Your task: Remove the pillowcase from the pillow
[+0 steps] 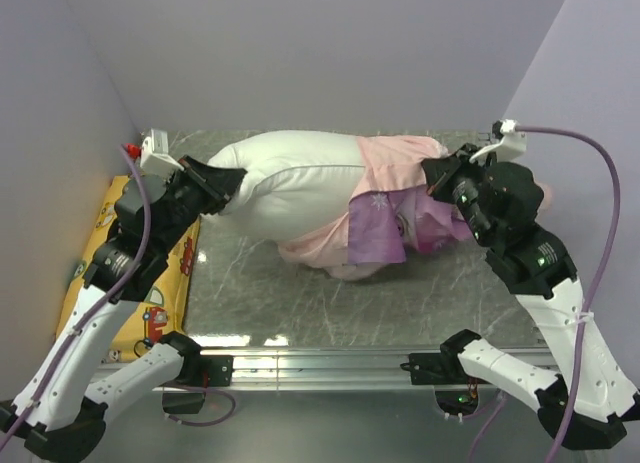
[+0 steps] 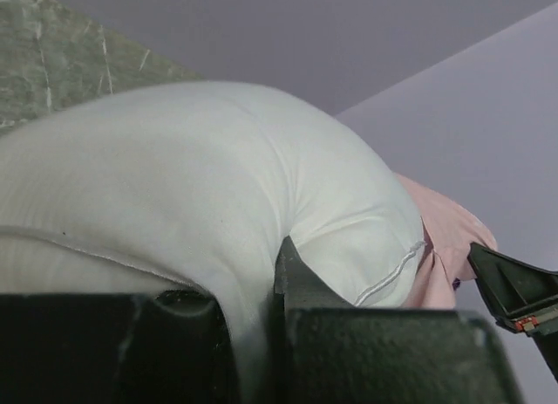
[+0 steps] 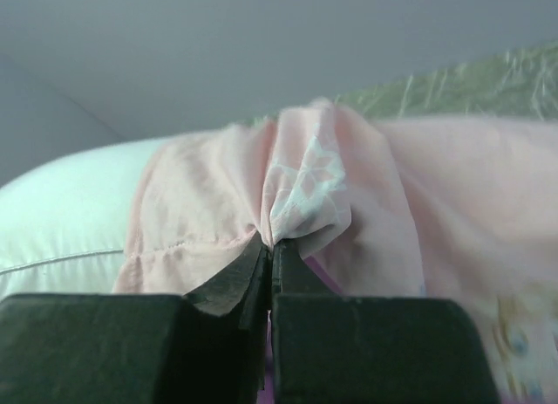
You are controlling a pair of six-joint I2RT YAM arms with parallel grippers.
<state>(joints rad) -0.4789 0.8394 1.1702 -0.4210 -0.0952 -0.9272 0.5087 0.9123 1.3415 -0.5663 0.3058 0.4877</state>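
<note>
Your L gripper (image 1: 222, 186) is nearly closed, jaws nipped onto one end of the white pillow (image 1: 290, 178). In its wrist view white fabric runs down btwn the two fingers, and the bulk of the pillow swells up straight ahead of the tips.

Your R gripper (image 3: 268, 245) is fully closed on a gathered fold of the pillowcase (image 3: 314, 181). The pale pink inside faces out, w/ a white snowflake just above the tips. From the R tool the case spreads ahead and to both sides, w/ bare pillow showing off to its left.

Overhead, the pillow hangs above the table (image 1: 300, 303) btwn both tools. The case is bunched over the end nearest the R gripper, and the part toward the L gripper is uncovered. A purple printed flap lies just beside the R tips, on the side toward the L tool. A yellow cushion (image 1: 115, 283) sits below the L arm, behind its gripper.
</note>
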